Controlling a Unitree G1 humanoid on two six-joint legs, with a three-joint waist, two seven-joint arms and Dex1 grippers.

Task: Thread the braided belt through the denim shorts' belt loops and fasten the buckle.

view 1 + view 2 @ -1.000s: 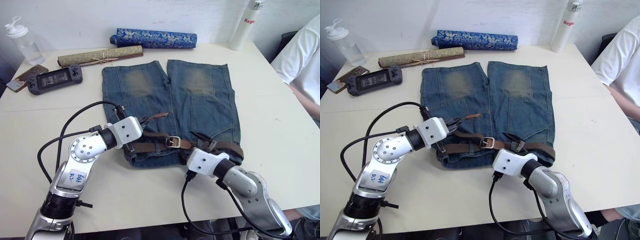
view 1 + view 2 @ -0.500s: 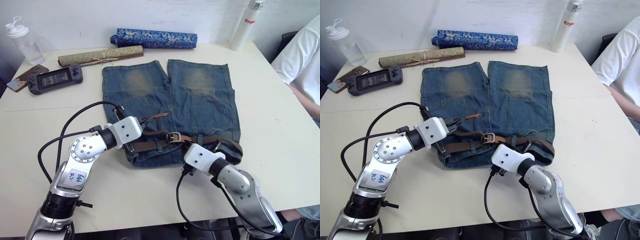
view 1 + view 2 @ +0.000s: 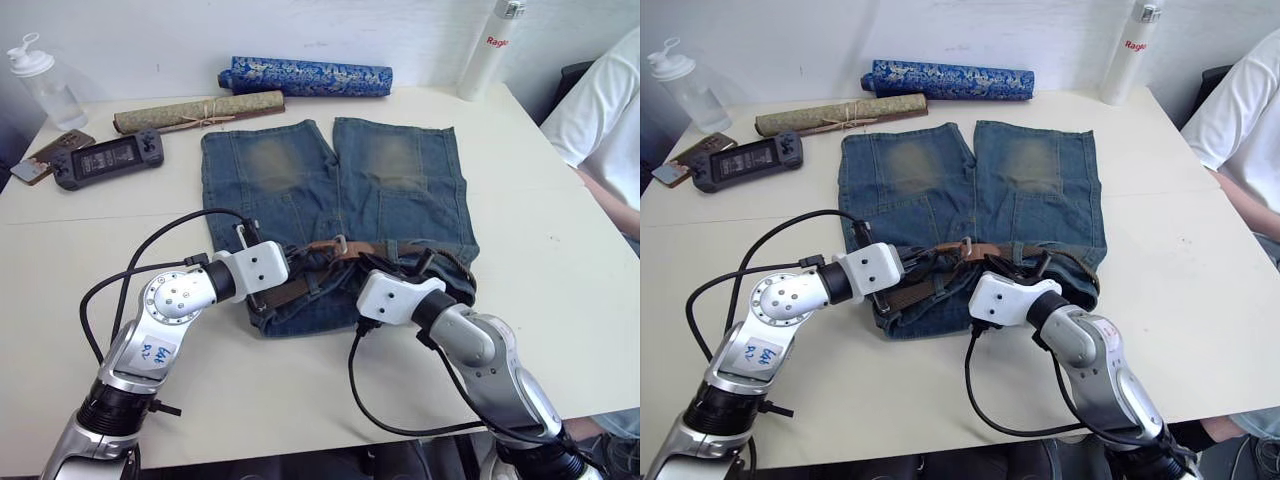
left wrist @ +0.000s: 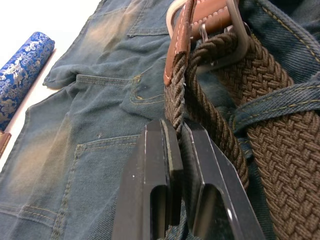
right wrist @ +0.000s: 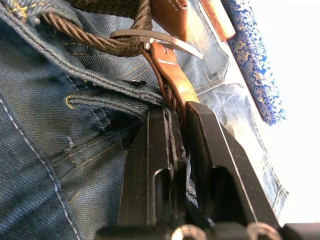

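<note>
Pinching braided belt (image 4: 175,97): left claw (image 4: 175,132) and right claw (image 5: 181,112), both clamped.

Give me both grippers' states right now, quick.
Left gripper: shut on the braided belt, just short of the buckle.
Right gripper: shut on the braided belt near the buckle.

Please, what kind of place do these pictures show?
Probably an office or lab room used for robot trials: a plain white table by a white wall, with denim shorts, a handheld game console and a seated person's sleeve beside it.
</note>
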